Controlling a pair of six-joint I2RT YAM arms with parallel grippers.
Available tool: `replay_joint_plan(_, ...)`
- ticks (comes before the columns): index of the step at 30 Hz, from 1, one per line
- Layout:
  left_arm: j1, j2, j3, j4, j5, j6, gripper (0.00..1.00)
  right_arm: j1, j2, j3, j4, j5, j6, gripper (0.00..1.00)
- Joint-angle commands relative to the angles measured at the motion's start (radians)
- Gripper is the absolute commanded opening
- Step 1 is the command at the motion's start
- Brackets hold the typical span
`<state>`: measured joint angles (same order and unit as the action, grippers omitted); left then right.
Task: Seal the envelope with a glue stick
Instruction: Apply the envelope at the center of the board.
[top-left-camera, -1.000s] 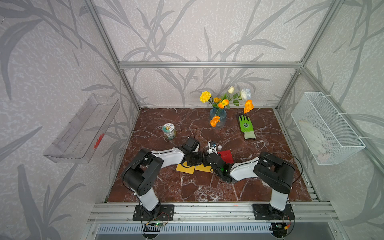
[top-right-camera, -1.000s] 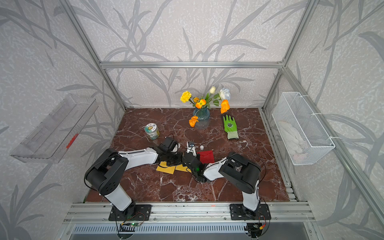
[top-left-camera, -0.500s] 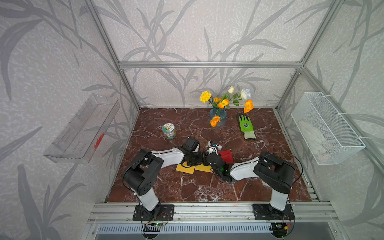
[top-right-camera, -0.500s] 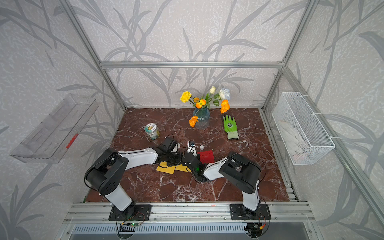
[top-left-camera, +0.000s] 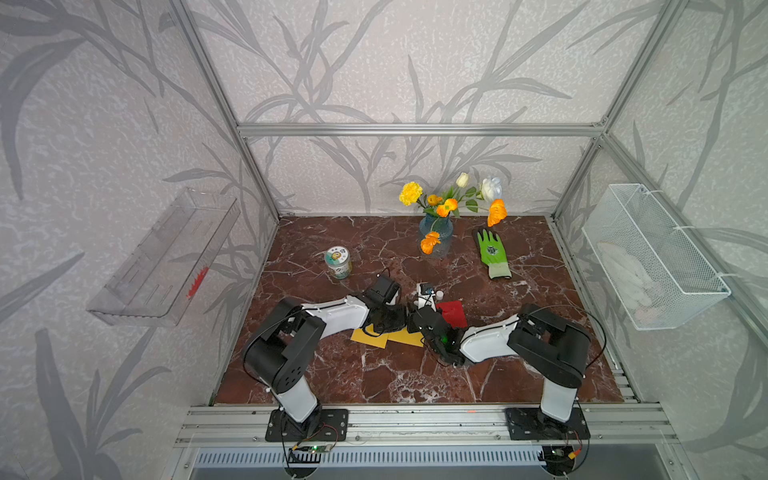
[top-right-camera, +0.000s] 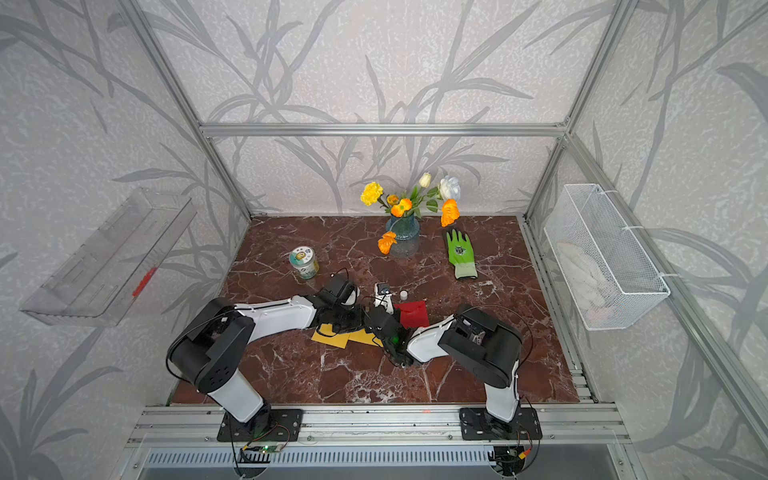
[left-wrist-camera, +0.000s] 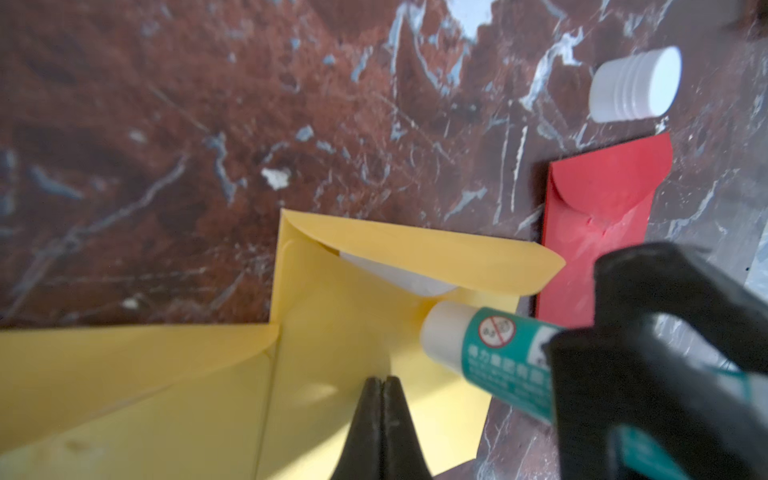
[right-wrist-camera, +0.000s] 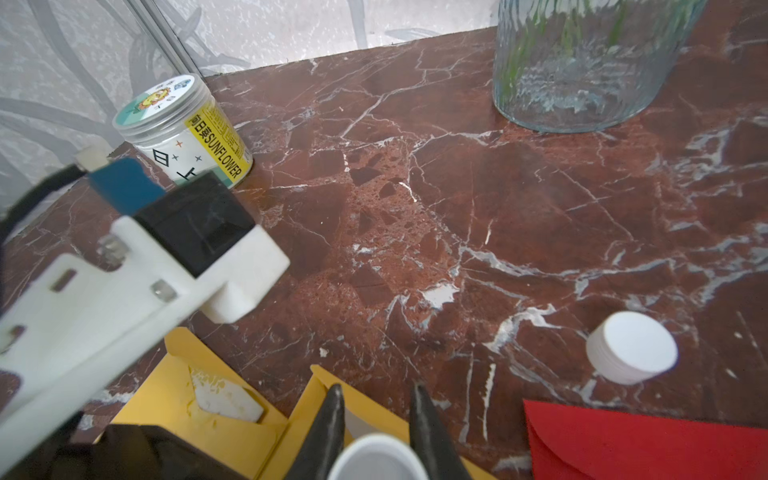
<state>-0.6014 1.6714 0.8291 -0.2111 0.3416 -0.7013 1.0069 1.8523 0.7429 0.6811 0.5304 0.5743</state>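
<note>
Gluing stage, mid-frame: right gripper (right-wrist-camera: 376, 409) clamps the glue stick (left-wrist-camera: 490, 353) at the yellow envelope (top-left-camera: 370, 337). The left gripper (left-wrist-camera: 384, 382), shut and empty, seems to pin it. Next, probably swipe the flap (left-wrist-camera: 415, 257).

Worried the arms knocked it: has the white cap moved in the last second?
No. The white cap sits just as close to the red envelope's far corner.
</note>
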Motion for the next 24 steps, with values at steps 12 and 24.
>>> replay_joint_plan(12, 0.02, -0.083, -0.035, -0.104, 0.095, -0.02, 0.01, -0.01, -0.194, -0.026, -0.028, -0.059, -0.002, 0.0)
replay_joint_plan(24, 0.049, -0.23, -0.024, -0.186, 0.097, -0.002, 0.06, -0.01, -0.181, -0.006, -0.044, -0.139, 0.024, 0.0)
